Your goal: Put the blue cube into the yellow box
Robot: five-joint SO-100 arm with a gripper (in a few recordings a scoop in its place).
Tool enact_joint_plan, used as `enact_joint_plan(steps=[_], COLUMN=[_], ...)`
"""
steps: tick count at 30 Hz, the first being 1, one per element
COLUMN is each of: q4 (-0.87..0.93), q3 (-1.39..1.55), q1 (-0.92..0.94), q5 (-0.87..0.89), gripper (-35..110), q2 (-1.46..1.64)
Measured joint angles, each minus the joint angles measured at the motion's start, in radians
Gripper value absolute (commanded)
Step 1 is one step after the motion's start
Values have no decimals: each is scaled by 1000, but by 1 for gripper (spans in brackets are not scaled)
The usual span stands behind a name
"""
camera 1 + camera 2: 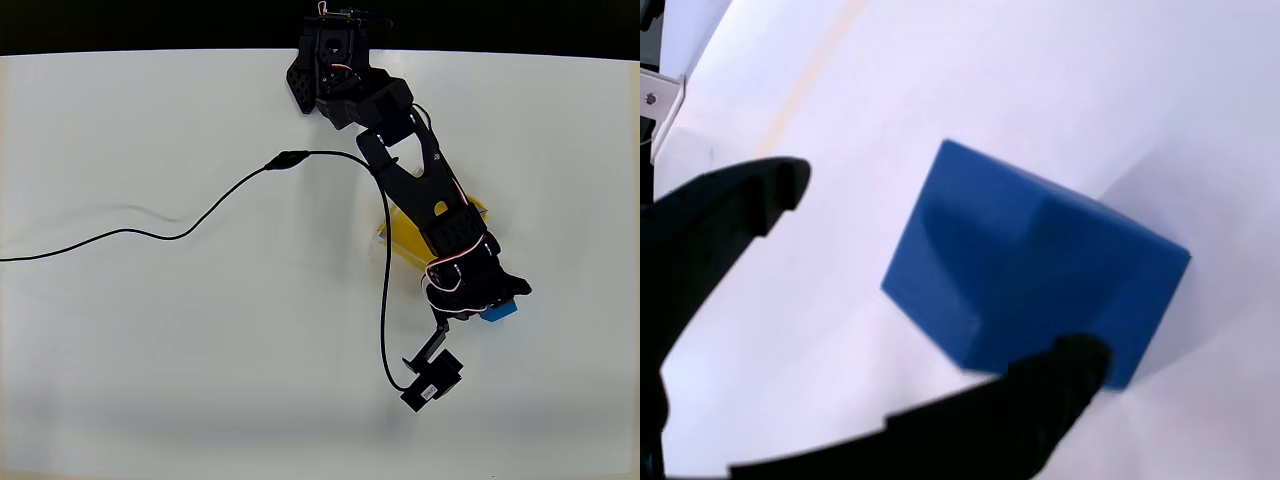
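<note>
The blue cube (1030, 270) rests on the white table, tilted corner-on in the wrist view, between my two black fingers. My gripper (940, 270) is open: one fingertip (780, 185) stands clear of the cube at the upper left, while the other (1065, 365) overlaps its lower edge. From overhead the cube (500, 312) peeks out at the lower right of the gripper (496, 302). The yellow box (398, 238) lies up and left of the cube, mostly hidden under my arm, with only its left corner and a sliver at the right showing.
A black cable (200, 218) runs from the table's left edge to the arm, then down to the wrist camera (432, 380). The arm's base (335, 60) stands at the far edge. The white table (150, 380) stretches wide to the left and front.
</note>
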Motion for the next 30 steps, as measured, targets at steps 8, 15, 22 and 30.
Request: enact_joint_plan(steps=[8, 15, 22, 30], q4=[-23, -26, -43, -43], q3=[-67, -81, -94, -98], q1=[-15, -31, -44, -43], q5=[0, 15, 18, 35], gripper=[51, 50, 43, 32], q2=[-95, -130, -173, -175])
